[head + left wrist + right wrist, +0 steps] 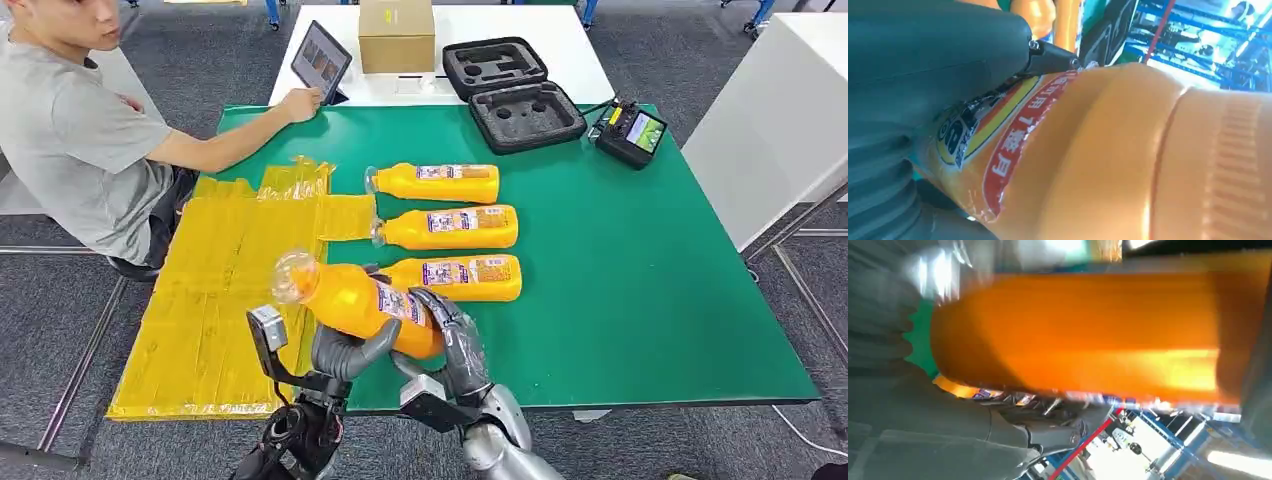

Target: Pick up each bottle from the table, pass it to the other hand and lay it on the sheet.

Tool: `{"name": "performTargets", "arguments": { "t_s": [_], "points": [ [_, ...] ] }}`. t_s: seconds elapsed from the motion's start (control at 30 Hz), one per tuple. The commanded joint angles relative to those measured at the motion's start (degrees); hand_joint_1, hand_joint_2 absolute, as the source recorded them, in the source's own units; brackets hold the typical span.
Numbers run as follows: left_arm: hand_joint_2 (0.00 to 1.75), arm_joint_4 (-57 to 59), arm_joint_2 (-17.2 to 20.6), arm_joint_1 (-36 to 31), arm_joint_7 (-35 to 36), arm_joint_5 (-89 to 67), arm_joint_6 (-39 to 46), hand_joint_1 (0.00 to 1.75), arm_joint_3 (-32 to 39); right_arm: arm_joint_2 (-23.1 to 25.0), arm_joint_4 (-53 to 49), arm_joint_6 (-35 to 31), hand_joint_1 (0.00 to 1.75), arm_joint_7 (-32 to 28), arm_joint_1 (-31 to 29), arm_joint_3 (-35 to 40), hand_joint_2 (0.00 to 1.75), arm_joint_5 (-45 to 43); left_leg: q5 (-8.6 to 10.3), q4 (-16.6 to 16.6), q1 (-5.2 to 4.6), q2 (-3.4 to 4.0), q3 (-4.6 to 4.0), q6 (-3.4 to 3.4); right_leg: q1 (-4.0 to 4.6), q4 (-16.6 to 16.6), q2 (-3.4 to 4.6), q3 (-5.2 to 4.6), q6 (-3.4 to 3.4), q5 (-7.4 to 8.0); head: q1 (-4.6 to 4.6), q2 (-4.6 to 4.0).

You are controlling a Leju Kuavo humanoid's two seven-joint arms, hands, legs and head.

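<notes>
Glossy orange bottle, both hands seemingly gripping

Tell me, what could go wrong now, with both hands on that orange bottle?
1. Both the left hand and the right hand grip the orange plastic bottle with the clear cap mid-handover; a mistimed release might drop it.
2. It hangs just above the nearest of three more orange bottles on the green table and might knock it.
3. The crinkled yellow sheet overhangs the table edge, so a bottle laid there might roll off.
</notes>
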Motion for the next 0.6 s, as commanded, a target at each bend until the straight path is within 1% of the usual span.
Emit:
{"name": "performTargets", "arguments": {
  "t_s": [0.03,0.5,0.53,0.6],
  "points": [
    [1.75,1.9,1.7,-2.6,-0.7,-2.5,2.8,1.75,-1.2,1.5,6.2,0.2,0.0,0.1,-1.5,-1.2,1.75,-2.5,-0.03,0.0,0.05,-0.02,0.13,-0.09,0.04,0.0,0.04,0.13,-0.08,-0.02,0.02,0.0],
    [1.75,1.9,1.7,-2.6,-0.7,-2.5,2.8,1.75,-1.2,1.5,6.2,0.2,0.0,0.1,-1.5,-1.2,1.75,-2.5,-0.06,0.0,0.07,-0.02,0.15,-0.12,0.06,0.0,0.06,0.17,-0.1,-0.05,0.02,0.0],
    [1.75,0.5,1.7,-2.1,-0.7,-4.8,3.8,1.75,-0.5,1.1,6.4,0.1,0.0,0.1,-1.5,-0.6,0.0,-3.1,-0.04,0.0,0.05,-0.01,0.11,-0.1,0.04,0.0,0.05,0.12,-0.08,-0.03,0.0,0.0],
    [1.75,-1.9,1.9,-1.7,-0.7,-10.3,6.1,1.75,1.3,0.9,6.6,0.1,0.0,0.1,-1.5,-0.4,0.0,-3.4,-0.06,0.0,0.06,0.01,0.12,-0.1,0.06,0.0,0.08,0.13,-0.09,-0.03,0.02,0.0]
  ]
}}
